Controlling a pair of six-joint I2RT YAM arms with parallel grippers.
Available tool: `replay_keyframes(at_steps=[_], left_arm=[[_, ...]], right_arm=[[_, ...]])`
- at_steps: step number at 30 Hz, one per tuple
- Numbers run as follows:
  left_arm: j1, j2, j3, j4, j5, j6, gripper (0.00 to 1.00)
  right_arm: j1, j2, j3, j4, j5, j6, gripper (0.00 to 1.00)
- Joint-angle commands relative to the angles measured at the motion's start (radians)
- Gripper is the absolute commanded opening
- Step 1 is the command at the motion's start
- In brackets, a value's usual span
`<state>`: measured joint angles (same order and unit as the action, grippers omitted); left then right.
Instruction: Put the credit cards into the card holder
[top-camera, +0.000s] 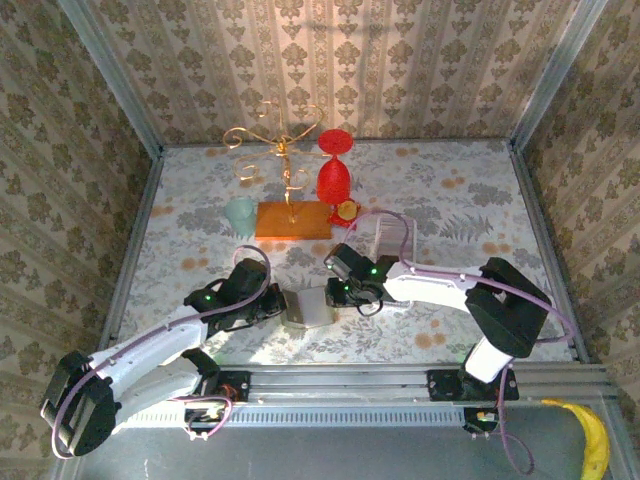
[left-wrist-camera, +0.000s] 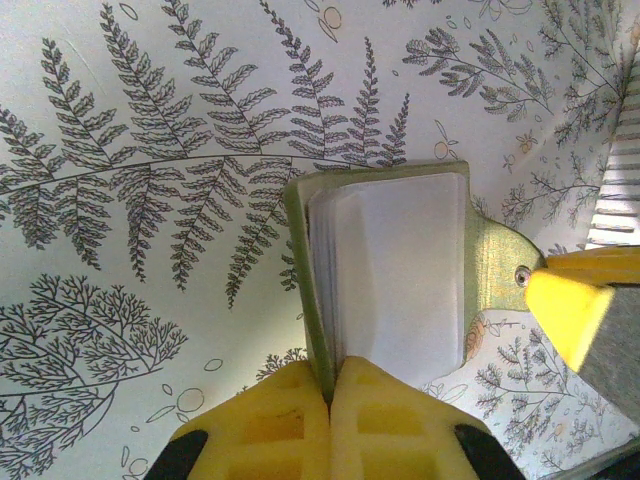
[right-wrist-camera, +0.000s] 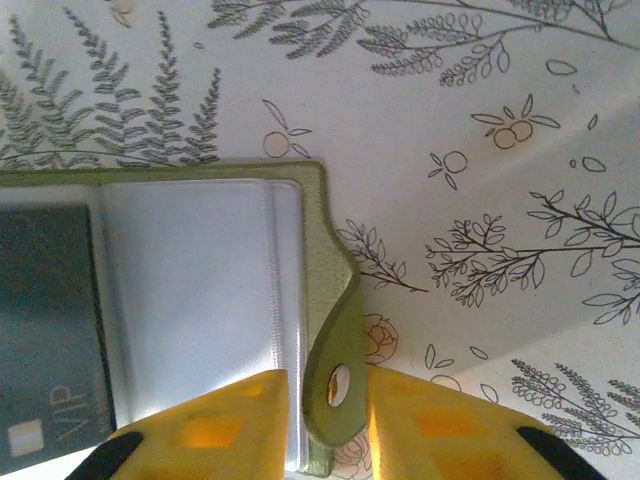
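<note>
**Top external.** Desk (top-camera: 455, 205) with a fern-and-floral print cover. Card holder (top-camera: 308, 306), olive-green, is held open at the near middle of the desk between the two arms. Left fingers (top-camera: 272, 305) meet its left edge and right fingers (top-camera: 346, 291) meet its right edge. Behind stand a gold wire jewellery stand (top-camera: 285, 150) on an orange wooden base, a red goblet (top-camera: 335, 172), a pale teal cup (top-camera: 241, 214) and a white ribbed rack (top-camera: 392, 236). A banana (top-camera: 595, 440) lies off the desk at the near right.

**Left wrist.** The yellow left fingers are closed tight on the near edge of the holder's olive cover, which stands on edge. Clear sleeves fan to its right. One yellow right finger touches the closure tab (left-wrist-camera: 500, 268) at the far side.

**Right wrist.** The yellow right fingers are closing on the olive closure tab, one on each side of its snap hole. Credit card (right-wrist-camera: 45, 320), dark blue-grey and marked "VIP", sits inside a clear sleeve at the left. The sleeve beside the tab looks blank.
</note>
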<state>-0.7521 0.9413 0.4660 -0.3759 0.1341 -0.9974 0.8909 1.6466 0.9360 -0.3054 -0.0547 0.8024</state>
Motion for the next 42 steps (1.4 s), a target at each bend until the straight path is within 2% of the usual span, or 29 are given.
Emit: replay_keyframes(at_steps=[1,7,8,10,14,17,27,34,39,42], left_arm=[[-0.004,0.005,0.031,-0.064,-0.007,0.026,0.0],[-0.004,0.005,0.039,-0.074,-0.004,0.027,0.0],[-0.004,0.005,0.039,-0.076,-0.004,0.028,0.0],[-0.004,0.005,0.04,-0.078,-0.004,0.029,0.0],[-0.004,0.004,0.039,-0.083,-0.004,0.028,0.0],[-0.005,0.002,0.037,-0.083,-0.004,0.028,0.0],[-0.006,0.008,0.037,-0.082,-0.002,0.028,0.0],[-0.006,0.011,0.043,-0.08,0.001,0.026,0.0],[-0.015,0.03,0.071,-0.051,0.034,0.028,0.0],[-0.037,0.061,0.104,-0.026,0.048,0.032,0.15]], right_arm=[[0.005,0.019,0.029,-0.002,-0.005,-0.01,0.24],[0.006,-0.002,0.016,-0.005,0.02,-0.002,0.11],[0.006,-0.006,0.014,-0.007,0.023,-0.001,0.15],[0.004,-0.008,0.013,-0.008,0.026,-0.001,0.29],[0.004,-0.008,0.012,-0.004,0.027,-0.002,0.3],[0.004,-0.014,0.007,0.008,0.026,-0.003,0.25],[0.002,-0.027,0.006,0.014,0.023,-0.003,0.19],[0.001,-0.026,-0.004,0.018,0.01,-0.001,0.0],[0.001,-0.039,-0.025,0.04,0.001,0.019,0.0],[-0.001,-0.049,-0.049,0.067,-0.01,0.042,0.0]])
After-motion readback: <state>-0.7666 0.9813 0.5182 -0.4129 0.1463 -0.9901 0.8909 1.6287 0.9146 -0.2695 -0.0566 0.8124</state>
